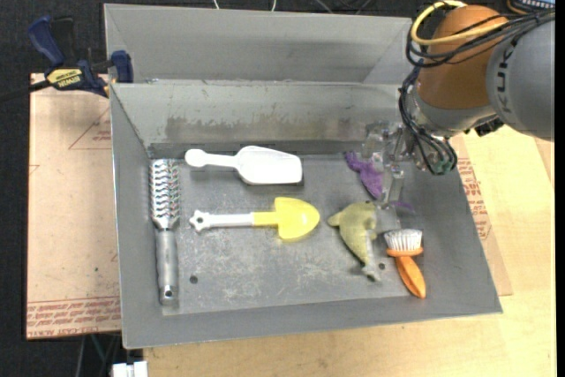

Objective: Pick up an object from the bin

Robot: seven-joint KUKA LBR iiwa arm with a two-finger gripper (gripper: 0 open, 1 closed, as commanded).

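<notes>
Currently the arm point(521, 84) comes in from the right, orange cover point(455, 57) with cables on the wrist, over the right rear part of the grey metal bin point(265, 278). The fingers point(394, 185) point down toward the bin floor, close to the back wall. Cannot tell if they are released or clenched on something: they read as two see-through parts with a gap between them from this angle.

Nearest thing is a small purple thing point(366, 174), limp-looking with an uneven shape, lying in the right rear area just left of the fingers. A bit of purple also peeks out low on their right side. Cannot tell if the tips touch it or if any of it sits between them, so no hold confirmed.

Just in front of the fingers lies a pale yellow-green toy point(357, 229), curved, animal-like. To its right and touching or almost touching it is a small brush point(408, 265) with an orange handle and white bristles, handle pointing to the front right.

Mid-bin there is a yellow toy shovel point(296, 219) with a white handle pointing left. Behind it is a white scoop point(256, 165), handle also to the left, apart from the shovel. Along the left wall lies a grey hairbrush point(164, 225), lengthwise front to back, bristles at the rear end, well apart from the fingers.

All things lie flat on the floor, none stacked. The bin sits on a light desk point(534, 331).
</notes>
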